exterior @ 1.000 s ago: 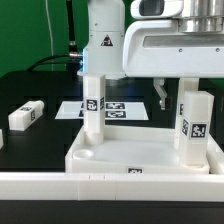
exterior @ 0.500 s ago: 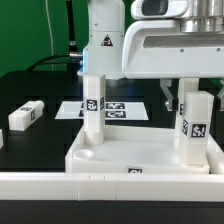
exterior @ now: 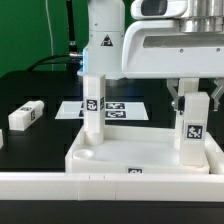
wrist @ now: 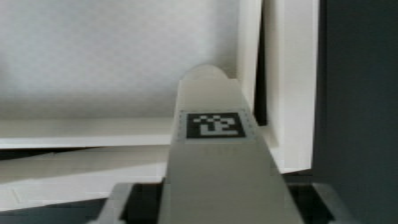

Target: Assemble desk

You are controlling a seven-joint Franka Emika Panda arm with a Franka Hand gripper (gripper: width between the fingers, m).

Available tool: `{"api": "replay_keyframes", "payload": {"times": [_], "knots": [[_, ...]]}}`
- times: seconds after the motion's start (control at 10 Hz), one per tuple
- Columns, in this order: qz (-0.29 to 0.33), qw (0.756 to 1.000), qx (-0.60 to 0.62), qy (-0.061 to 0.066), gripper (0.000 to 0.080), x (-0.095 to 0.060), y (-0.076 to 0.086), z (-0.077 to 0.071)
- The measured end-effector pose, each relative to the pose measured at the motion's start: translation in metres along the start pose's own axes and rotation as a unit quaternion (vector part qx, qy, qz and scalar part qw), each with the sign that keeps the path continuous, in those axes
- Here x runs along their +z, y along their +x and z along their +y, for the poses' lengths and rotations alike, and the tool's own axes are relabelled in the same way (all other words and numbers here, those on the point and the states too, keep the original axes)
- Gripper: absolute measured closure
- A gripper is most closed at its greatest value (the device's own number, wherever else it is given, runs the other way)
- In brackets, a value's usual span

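Observation:
The white desk slab [exterior: 130,152] lies rim up on the table. One tagged white leg [exterior: 93,110] stands at its back corner on the exterior view's left. A second leg [exterior: 194,130] stands upright at the corner on the exterior view's right. My gripper [exterior: 195,98] is over this leg, with a finger tight against each side of its top, shut on it. In the wrist view the leg [wrist: 217,140] runs up from between my fingers, gripper [wrist: 217,208], over the slab's inner floor [wrist: 107,70]. A third leg [exterior: 27,115] lies loose on the black table at the exterior view's left.
The marker board [exterior: 125,108] lies flat behind the slab. A long white rail [exterior: 60,185] runs along the front edge of the table. The arm's white base [exterior: 100,45] stands behind the left leg.
My gripper has closed its fingers on the right leg. That leg still stands at the same corner.

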State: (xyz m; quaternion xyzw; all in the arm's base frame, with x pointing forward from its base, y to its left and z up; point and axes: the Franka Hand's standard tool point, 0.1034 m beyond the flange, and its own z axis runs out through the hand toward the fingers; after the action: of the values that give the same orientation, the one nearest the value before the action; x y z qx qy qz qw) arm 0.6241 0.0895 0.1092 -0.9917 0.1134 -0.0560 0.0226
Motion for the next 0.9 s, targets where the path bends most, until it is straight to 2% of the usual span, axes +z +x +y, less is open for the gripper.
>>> {"api": "replay_keyframes", "payload": {"times": [0.2,0.4,0.9], "knots": [[0.002,0.996,0.084,0.001,0.0511,0.0001,0.0001,0.0003],[0.004,0.983,0.185,0.001,0.0511,0.0003,-0.0016,-0.0022],[0.009,0.93,0.367,0.003,0.0509,0.0004,0.0013,0.006]]}}
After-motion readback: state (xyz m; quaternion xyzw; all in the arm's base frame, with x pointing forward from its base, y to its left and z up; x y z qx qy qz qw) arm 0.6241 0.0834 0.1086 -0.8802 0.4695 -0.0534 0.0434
